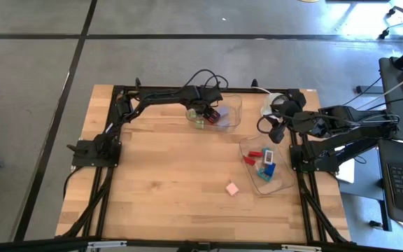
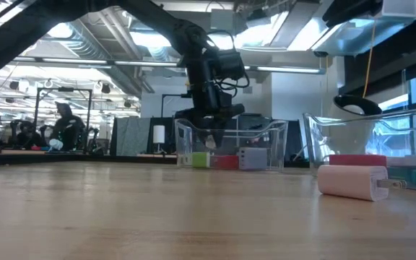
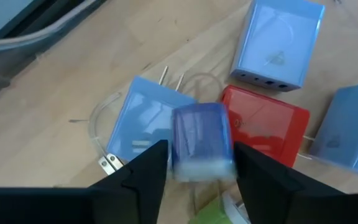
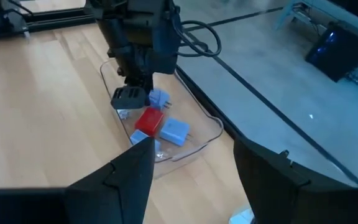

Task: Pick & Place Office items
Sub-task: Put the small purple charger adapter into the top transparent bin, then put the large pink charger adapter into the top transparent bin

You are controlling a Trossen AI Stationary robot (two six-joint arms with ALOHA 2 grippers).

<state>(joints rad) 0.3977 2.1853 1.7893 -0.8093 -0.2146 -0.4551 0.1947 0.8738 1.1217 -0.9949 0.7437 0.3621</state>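
Note:
My left gripper (image 1: pixel 208 114) hangs over the far clear tub (image 1: pixel 231 112), fingers pointing down into it and open. A small blue block (image 3: pixel 201 142) shows blurred between the fingers. Below it in the tub lie a red block (image 3: pixel 266 124), pale blue plug blocks (image 3: pixel 138 124) and a green piece (image 3: pixel 213 211). My right gripper (image 1: pixel 274 131) hovers open above the far end of the near right tub (image 1: pixel 283 178), which holds red, blue and white pieces. A pink piece (image 1: pixel 231 188) lies flat on the table. My left gripper has the small blue block (image 3: pixel 201 142) between its two fingers, which come from above. Thin gaps show on both sides of the block, so I cannot tell whether a finger touches it.
A round white-and-black object (image 1: pixel 277 105) with a cable sits at the far right, by the right arm. The black frame rails (image 1: pixel 110 189) run along the table's left, far and right sides. Bare wood (image 1: pixel 166 182) spreads over the table's near left and middle.

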